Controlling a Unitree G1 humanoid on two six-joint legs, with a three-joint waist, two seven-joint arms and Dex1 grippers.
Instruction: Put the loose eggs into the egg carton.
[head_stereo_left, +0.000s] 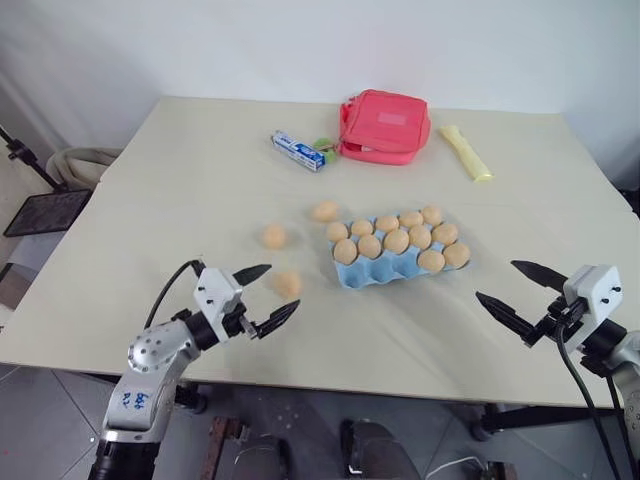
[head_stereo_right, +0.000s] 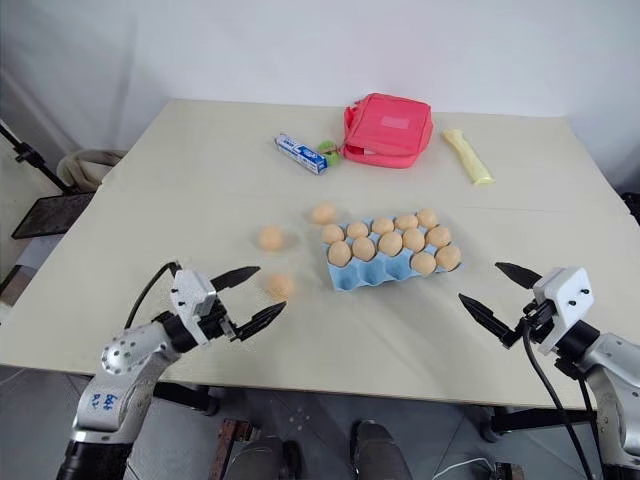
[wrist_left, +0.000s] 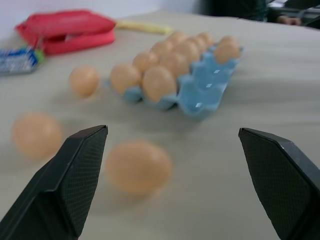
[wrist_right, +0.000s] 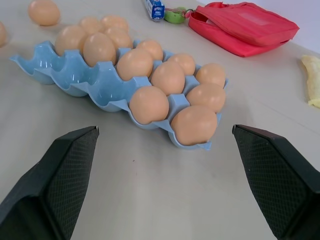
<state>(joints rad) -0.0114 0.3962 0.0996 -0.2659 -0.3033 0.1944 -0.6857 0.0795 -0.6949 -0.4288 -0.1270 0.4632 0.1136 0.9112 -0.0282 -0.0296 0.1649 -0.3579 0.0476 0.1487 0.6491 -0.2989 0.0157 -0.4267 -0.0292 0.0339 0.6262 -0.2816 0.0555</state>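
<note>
One loose egg (head_stereo_left: 287, 283) just ahead of open left gripper (head_stereo_left: 262, 296) jaws, seemingly w/o contact.

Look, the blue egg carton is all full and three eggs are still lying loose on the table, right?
Not quite. The egg carton is not full: the right wrist view shows empty cups in its near row. The rest is right: three loose eggs lie on the table beside it.

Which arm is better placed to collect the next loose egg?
Left: its open end effector sits beside the nearest loose egg, while the right end effector is beyond the egg carton.
</note>
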